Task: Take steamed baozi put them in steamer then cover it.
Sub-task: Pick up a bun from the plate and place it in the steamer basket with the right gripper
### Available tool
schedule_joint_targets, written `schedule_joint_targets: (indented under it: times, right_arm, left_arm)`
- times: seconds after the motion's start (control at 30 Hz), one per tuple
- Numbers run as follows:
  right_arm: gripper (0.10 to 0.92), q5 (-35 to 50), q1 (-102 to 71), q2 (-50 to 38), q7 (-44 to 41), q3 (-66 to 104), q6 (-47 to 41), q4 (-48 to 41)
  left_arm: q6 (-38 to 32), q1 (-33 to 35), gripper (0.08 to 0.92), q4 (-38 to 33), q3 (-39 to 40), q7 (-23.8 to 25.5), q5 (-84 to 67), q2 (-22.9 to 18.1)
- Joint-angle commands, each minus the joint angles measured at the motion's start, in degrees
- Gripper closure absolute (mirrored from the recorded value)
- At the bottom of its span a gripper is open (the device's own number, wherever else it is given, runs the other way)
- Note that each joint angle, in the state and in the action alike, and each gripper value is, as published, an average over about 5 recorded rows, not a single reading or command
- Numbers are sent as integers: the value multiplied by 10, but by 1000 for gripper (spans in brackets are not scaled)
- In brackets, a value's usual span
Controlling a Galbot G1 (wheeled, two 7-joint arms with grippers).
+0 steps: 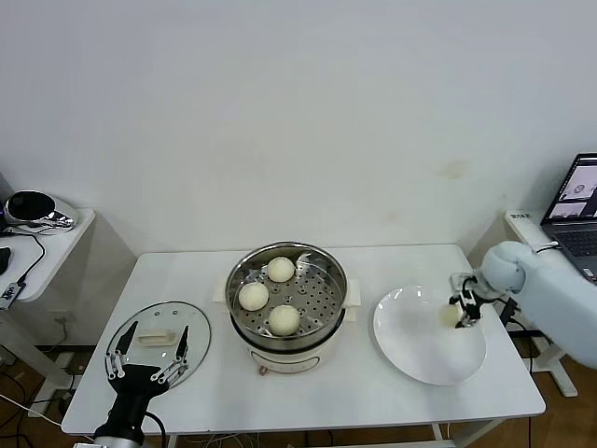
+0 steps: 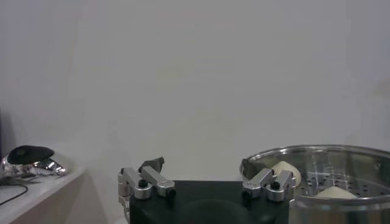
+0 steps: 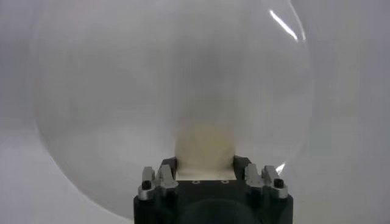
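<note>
- Nearest the head camera, the left gripper (image 1: 147, 347) hung at the table's front left edge, its fingers spread wide and holding nothing, their tips over the far half of the glass lid (image 1: 159, 338) as that camera saw it.
- That lid lay flat on the white table (image 1: 280, 397), well apart from the pot, with its cream handle (image 1: 157, 336) at the centre showing between the fingers.
- From the left wrist camera, the same gripper (image 2: 206, 182) showed both fingers standing far apart, with the steamer (image 2: 329, 176) off to one side.
- At the middle of the table stood the steamer (image 1: 286, 299), a shiny steel pot on a cream base, uncovered.
- Three buns sat on its holed tray: one at the back (image 1: 281, 270), one on the left (image 1: 254, 297) and one at the front (image 1: 284, 319), close together but not stacked.
- On the robot's right lay a white plate (image 1: 420, 350), near the pot but not touching it.
- At the plate's far right rim, the right gripper (image 1: 457, 313) was closed around the fourth bun (image 1: 451, 315), low over the plate; whether the bun touched the plate could not be told.
- Seen from the right wrist camera, that bun (image 3: 204, 146) filled the gap between the two fingers of the right gripper (image 3: 205, 167), with the plate (image 3: 109, 91) behind it.
- At the far left stood a side table (image 1: 47, 247) with a dark and silver object (image 1: 33, 207); at the far right was an open laptop (image 1: 578, 210).
</note>
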Motion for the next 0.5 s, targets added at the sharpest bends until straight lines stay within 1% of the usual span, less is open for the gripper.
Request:
schedule_joint_targets:
  times: [0.03,0.13,0.27,0.4,0.5]
  right_arm:
    - [449,158,230,-35,1,-173,-62,122]
    - [446,220,336,-11,15,-249,-88,155]
    - [439,304,429,42,36,-314,-130,185]
    - [432,371,468,104,57,-353,-164,196]
    - [431,400,472,146,73,-372,-180,188]
  left_arm:
    - [1,-1,177,1,1,0,-1,3]
    - [2,-4,177,2,2,0,-2,4]
    - [3,-7,177,3,4,0,-4,5]
    - [3,-9,177,5,6,0,-6,6]
    - [3,-11,177,6,8,0,-6,5]
